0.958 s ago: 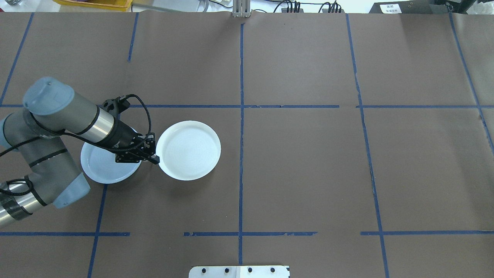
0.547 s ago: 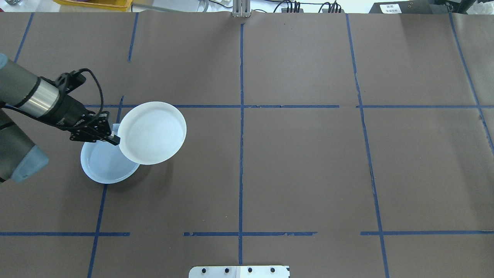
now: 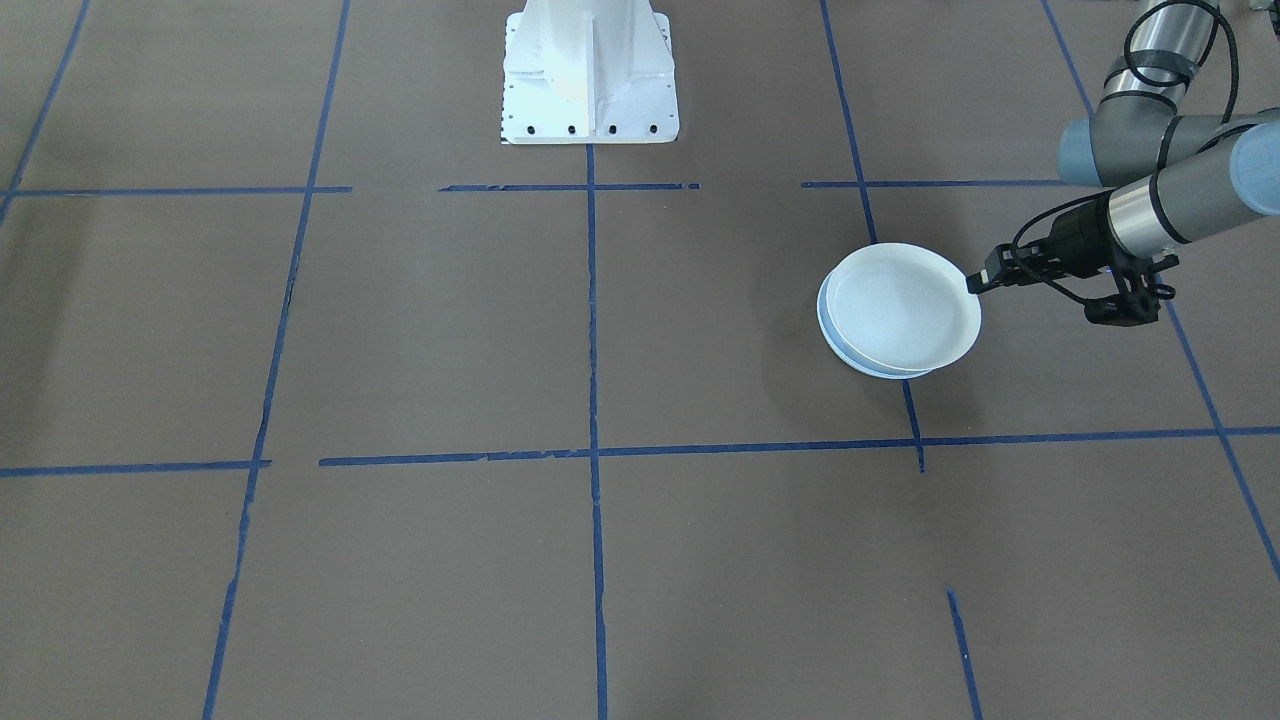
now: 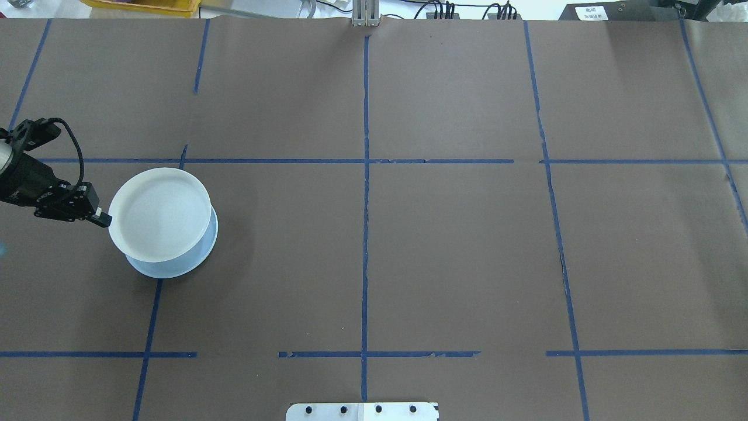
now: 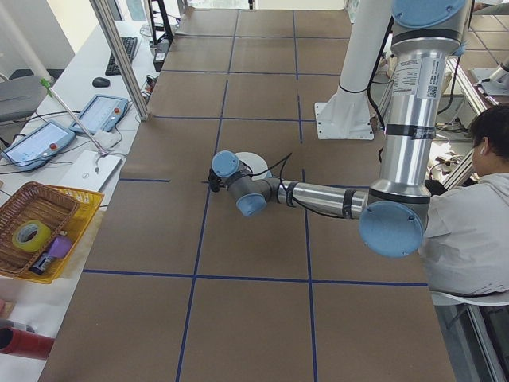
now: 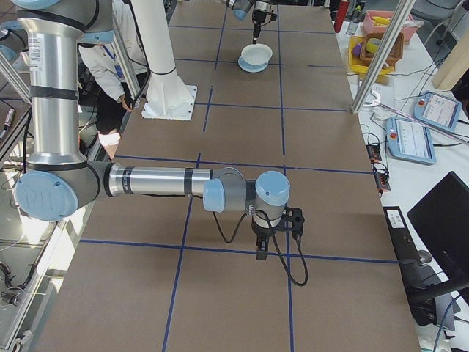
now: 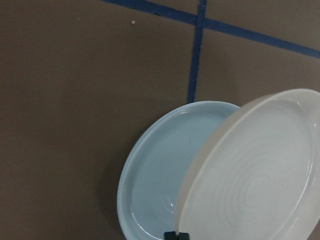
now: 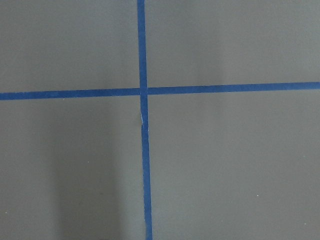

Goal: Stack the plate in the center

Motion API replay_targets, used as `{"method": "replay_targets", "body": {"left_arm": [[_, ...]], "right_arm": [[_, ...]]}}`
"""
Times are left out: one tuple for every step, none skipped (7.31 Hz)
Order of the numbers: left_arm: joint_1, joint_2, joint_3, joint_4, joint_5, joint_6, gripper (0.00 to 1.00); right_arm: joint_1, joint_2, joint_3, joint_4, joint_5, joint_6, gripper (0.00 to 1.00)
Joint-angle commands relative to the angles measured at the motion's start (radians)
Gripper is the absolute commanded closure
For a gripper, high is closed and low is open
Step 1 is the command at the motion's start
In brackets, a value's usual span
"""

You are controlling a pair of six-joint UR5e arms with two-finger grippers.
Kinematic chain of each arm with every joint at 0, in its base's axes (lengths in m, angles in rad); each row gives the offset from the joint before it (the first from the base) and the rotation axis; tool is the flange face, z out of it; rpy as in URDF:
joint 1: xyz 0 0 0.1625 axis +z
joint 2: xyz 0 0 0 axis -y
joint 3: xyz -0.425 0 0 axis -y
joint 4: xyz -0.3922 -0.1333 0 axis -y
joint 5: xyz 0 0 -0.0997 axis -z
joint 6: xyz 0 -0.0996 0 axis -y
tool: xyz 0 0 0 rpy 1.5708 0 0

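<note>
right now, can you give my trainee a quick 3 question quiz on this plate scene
1. True or false: the white plate lies flat and fully seated in the blue plate.
2. Which gripper holds the white plate? A) left B) right C) neither
3. Fill in: the right gripper hangs over bare table where two blue ____ lines cross.

Key:
1. False. In the left wrist view it is tilted, held above the blue plate.
2. A. The left gripper pinches its rim.
3. tape
</note>
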Motion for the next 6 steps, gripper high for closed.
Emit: {"method": "replay_targets", "body": {"left_arm": [[0.003, 0.001, 0.018, -0.001, -0.005, 0.002, 1.0], [0.004, 0.001, 0.019, -0.001, -0.003, 0.004, 0.42], [0.004, 0.0, 0.018, -0.001, 0.001, -0.004, 0.0], [0.003, 0.001, 0.016, -0.001, 0.0, -0.005, 0.0], [0.003, 0.003, 0.014, 0.002, -0.002, -0.004, 0.0], [-0.006, 0.001, 0.013, 0.007, 0.005, 0.005, 0.0]], "right_arm": [[0.0, 0.0, 0.0, 0.0, -0.001, 0.001, 0.0], [0.0, 0.0, 0.0, 0.0, 0.001, -0.001, 0.0], [0.0, 0.0, 0.0, 0.002, 0.001, -0.001, 0.0], [0.0, 0.0, 0.0, 0.0, 0.001, 0.001, 0.0], [0.0, 0.0, 0.0, 0.0, 0.001, -0.001, 0.0], [0.0, 0.0, 0.0, 0.0, 0.001, 0.001, 0.0]]}}
